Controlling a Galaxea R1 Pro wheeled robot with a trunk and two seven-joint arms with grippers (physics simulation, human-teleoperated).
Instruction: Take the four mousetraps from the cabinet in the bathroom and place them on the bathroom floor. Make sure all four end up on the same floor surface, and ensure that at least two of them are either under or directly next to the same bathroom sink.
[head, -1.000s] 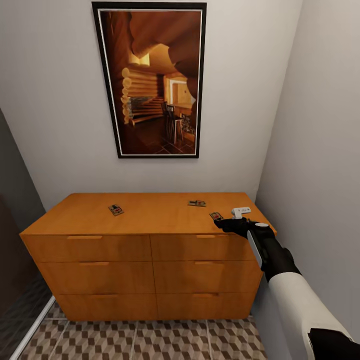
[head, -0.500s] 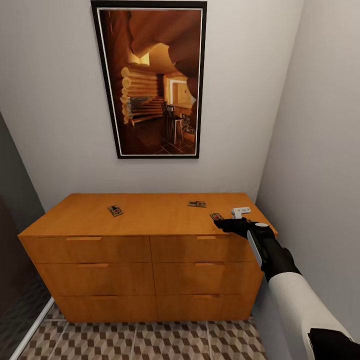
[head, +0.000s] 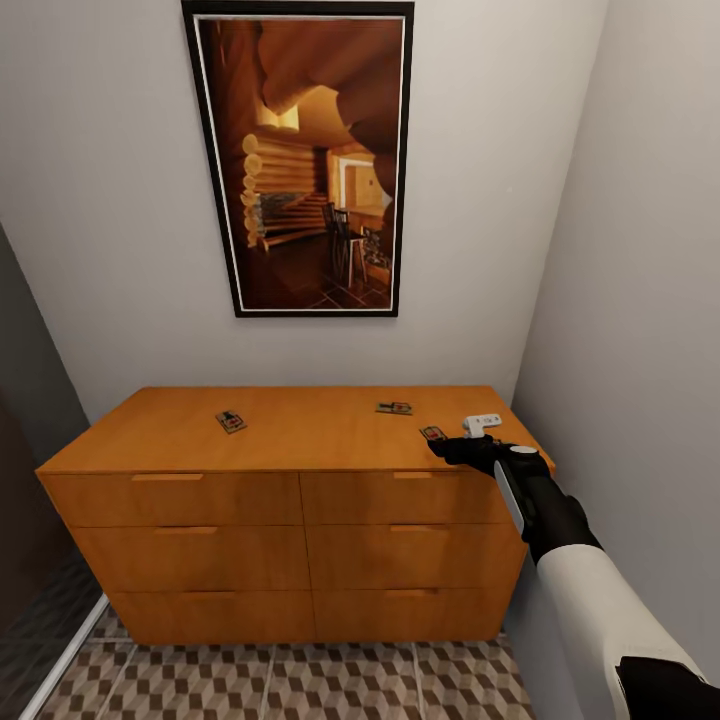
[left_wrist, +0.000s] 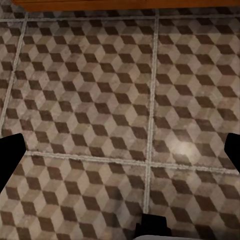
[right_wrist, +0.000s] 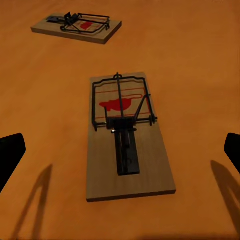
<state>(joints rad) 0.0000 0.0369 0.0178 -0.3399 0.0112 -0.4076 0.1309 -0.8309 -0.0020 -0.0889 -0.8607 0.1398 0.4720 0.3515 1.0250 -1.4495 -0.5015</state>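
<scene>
Right end effector (head: 447, 447): spread wide, holding nothing; in the right wrist view its two dark fingertips (right_wrist: 11, 152) sit at opposite edges with a mousetrap between and ahead of them, untouched. From the head view it hovers low over the right front part of the cabinet top, at the end of a black and white arm.

Left end effector (left_wrist: 120, 150): spread wide and empty, dark fingertips at the frame's edges, pointed down at the bathroom floor (left_wrist: 100, 100).

Nearest mousetrap (right_wrist: 127, 135): flat tan wooden rectangle with visible grain, dark wire bar and spring, black central plate, red spot; it lies flat on the cabinet just in front of the right end effector.

Second mousetrap (right_wrist: 77, 27): same build, lying flat farther back on the top, apart from the first; in the head view it rests toward the rear right.

Third mousetrap (head: 231, 420): lies flat on the left half of the top, well apart from the others.

Cabinet (head: 290, 500): wide, low, smooth orange-tan wood, flat top, two columns of three drawers with slab handles.

White object (head: 482, 423): small, pale, near the right rear of the top; its kind is unclear.

Floor: square tiles with a brown, beige and white cube print, pale grout.

Framed picture (head: 300, 160): tall, dark-framed, on the pale wall above the cabinet.
</scene>
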